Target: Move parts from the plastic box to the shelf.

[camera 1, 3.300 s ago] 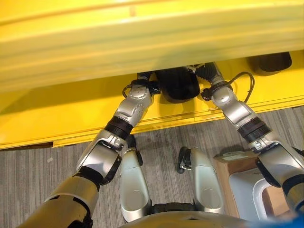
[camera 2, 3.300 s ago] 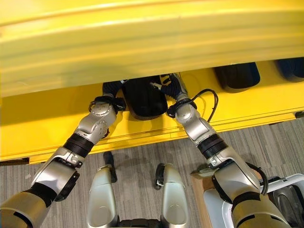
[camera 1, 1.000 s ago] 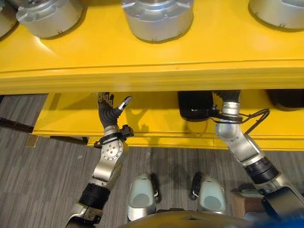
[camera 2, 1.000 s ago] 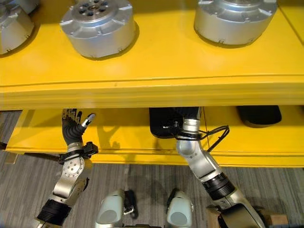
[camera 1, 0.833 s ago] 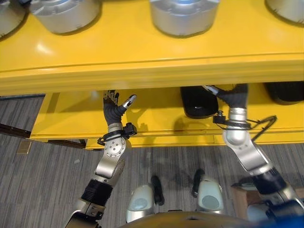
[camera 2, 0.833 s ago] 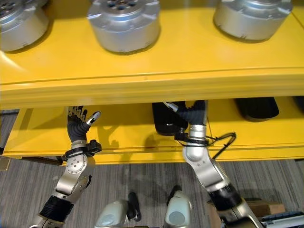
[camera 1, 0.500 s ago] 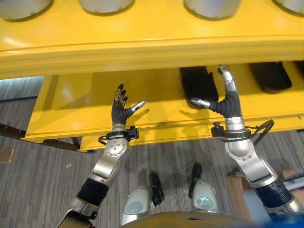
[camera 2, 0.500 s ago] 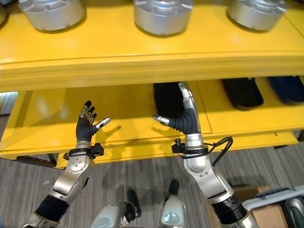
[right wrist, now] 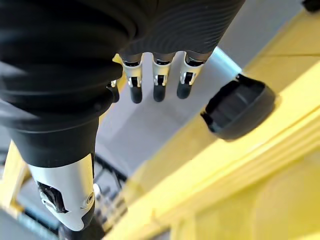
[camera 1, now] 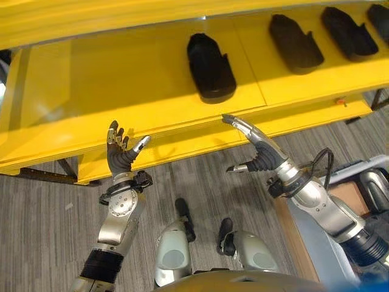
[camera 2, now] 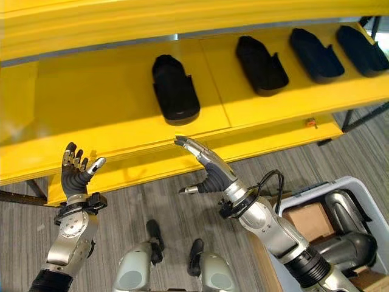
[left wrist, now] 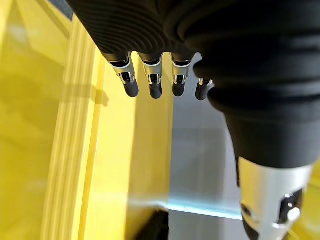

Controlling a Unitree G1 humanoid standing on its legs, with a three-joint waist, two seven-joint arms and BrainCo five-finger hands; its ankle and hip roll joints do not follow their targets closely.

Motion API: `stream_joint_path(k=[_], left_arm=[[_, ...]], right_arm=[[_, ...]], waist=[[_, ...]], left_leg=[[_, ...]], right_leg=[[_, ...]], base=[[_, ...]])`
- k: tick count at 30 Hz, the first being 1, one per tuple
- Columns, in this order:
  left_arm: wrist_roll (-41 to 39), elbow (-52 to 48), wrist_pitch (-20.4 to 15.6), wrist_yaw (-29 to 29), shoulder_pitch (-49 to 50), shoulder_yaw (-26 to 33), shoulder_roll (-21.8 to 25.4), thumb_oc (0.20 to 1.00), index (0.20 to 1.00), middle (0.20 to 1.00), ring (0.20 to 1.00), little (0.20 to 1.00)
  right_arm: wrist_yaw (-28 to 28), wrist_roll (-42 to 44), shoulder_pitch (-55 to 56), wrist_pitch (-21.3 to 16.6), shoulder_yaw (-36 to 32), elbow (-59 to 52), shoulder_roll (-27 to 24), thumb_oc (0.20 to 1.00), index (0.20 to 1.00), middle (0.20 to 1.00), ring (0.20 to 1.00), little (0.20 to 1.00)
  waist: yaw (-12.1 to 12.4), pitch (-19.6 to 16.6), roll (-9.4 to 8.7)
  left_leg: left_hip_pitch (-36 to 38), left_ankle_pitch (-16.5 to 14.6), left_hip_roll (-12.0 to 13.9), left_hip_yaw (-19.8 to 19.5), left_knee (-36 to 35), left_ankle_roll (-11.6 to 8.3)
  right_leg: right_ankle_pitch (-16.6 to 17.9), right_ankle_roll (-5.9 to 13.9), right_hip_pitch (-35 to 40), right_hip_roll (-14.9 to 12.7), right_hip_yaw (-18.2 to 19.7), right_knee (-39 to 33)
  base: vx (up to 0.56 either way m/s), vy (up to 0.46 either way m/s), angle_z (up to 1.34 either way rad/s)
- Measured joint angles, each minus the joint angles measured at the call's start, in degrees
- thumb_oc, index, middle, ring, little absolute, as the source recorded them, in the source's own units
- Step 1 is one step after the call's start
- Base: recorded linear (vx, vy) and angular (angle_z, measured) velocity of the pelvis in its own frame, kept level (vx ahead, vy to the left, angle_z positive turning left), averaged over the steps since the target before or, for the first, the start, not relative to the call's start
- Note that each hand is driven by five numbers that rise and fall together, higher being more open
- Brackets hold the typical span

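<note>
Both hands empty, in front of the yellow shelf [camera 1: 121,91]. Left hand [camera 1: 120,156] up at the shelf's front edge, fingers straight and spread. Right hand [camera 1: 258,151] also at the front edge, just below the nearest black part [camera 1: 209,66], fingers straight, thumb apart. More black parts [camera 2: 261,64] in a row on the shelf to its right. Plastic box [camera 2: 358,201] on the floor, in front of the shelf's right part, dark parts inside

Both hands drawn back from shelf [camera 1: 152,67], right hand [camera 1: 258,152] empty, black part [camera 1: 209,67] left there
</note>
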Motion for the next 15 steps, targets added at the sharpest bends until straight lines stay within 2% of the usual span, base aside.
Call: stream_joint_path(k=[2,4,5,9,12,15], left_arm=[[0.0,0.0,0.0,-0.4,0.0,0.5,0.0,1.0,1.0,1.0,1.0,1.0],[-0.8,-0.1,0.0,-1.2,-0.3,1.0,0.2,1.0,1.0,1.0,1.0,1.0],[-1.2,0.0,0.0,-2.1,-0.3,1.0,0.2,1.0,1.0,1.0,1.0,1.0],[-1.2,0.0,0.0,-4.0,-0.2,1.3,1.3,1.0,1.0,1.0,1.0,1.0],[-1.2,0.0,0.0,-5.0,-0.6,1.6,3.2,1.0,1.0,1.0,1.0,1.0],[-1.1,0.0,0.0,-5.8,-1.3,1.7,3.2,1.0,1.0,1.0,1.0,1.0]], right_arm=[[1.9,-1.5,-0.9,-0.2,0.0,-0.1,-2.2,1.0,1.0,1.0,1.0,1.0],[3.0,-3.1,-1.4,-0.2,0.0,-0.1,-3.1,1.0,1.0,1.0,1.0,1.0],[3.2,-4.5,-1.4,-0.2,0.0,-0.1,-3.1,1.0,1.0,1.0,1.0,1.0],[2.8,-9.1,-3.3,0.3,0.8,1.1,-3.5,1.0,1.0,1.0,1.0,1.0],[0.2,-14.4,-8.7,4.6,2.4,3.7,-3.6,1.0,1.0,1.0,1.0,1.0],[-1.9,-17.6,-12.3,7.2,2.6,7.1,-3.8,1.0,1.0,1.0,1.0,1.0]], waist=[[0.0,0.0,0.2],[0.9,0.4,-0.35],[2.0,0.6,-0.7],[3.4,0.8,-1.09],[4.0,1.3,-1.85],[4.9,2.0,-1.99]], left_leg=[[0.6,-1.0,0.9,0.1,-0.3,-1.51],[0.2,-0.8,0.9,0.0,-1.2,-2.2],[0.2,-0.7,0.8,-0.1,-1.3,-2.28],[-0.3,-0.7,0.0,-1.4,-1.5,-2.28],[-0.7,-0.5,-0.5,-2.0,-1.6,-2.0],[-0.9,-0.4,-0.7,-2.4,-1.6,-1.88]], right_leg=[[0.0,-0.02,-1.0,0.4,-1.2,0.5],[0.0,-0.01,-1.5,0.6,-2.1,0.9],[0.0,0.1,-1.5,0.3,-2.3,1.0],[-0.1,0.79,-1.5,-0.4,-3.0,1.1],[-0.3,1.03,-1.5,-1.2,-4.2,1.6],[-0.3,1.11,-1.5,-1.4,-4.4,1.8]], base=[[-0.04,-0.092,0.35],[-0.04,-0.09,0.27],[-0.04,-0.109,0.19],[-0.03,-0.065,0.2],[-0.04,-0.044,0.16],[-0.04,-0.031,0.06]])
